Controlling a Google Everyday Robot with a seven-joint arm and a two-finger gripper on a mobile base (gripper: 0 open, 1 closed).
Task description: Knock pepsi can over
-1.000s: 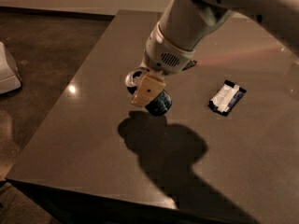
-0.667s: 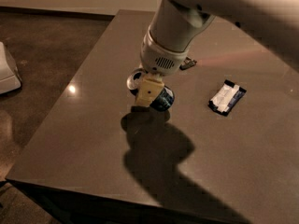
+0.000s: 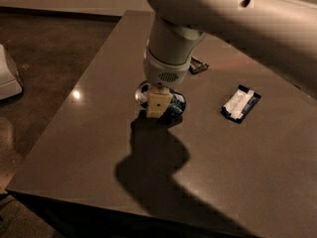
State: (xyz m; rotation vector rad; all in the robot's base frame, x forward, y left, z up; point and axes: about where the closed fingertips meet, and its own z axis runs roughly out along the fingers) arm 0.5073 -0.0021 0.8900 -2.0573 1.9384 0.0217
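The pepsi can (image 3: 173, 104) is dark blue with a silver top (image 3: 143, 94). It rests near the middle of the dark table (image 3: 89, 148), tipped so that its top faces left. My gripper (image 3: 157, 110) comes straight down over the can from the white arm. One beige finger (image 3: 157, 103) stands in front of the can's middle and touches it. The far side of the can and the other finger are hidden behind the wrist.
A flat dark-and-white wrapped snack bar (image 3: 240, 103) lies to the right of the can. Another dark bar (image 3: 199, 66) shows partly behind the arm. A white object (image 3: 7, 76) stands on the floor at the left. The table's left and front edges are close.
The arm has come lower and nearer over the can. The beige finger now covers more of the can, and the can's silver top sits a little lower in view.
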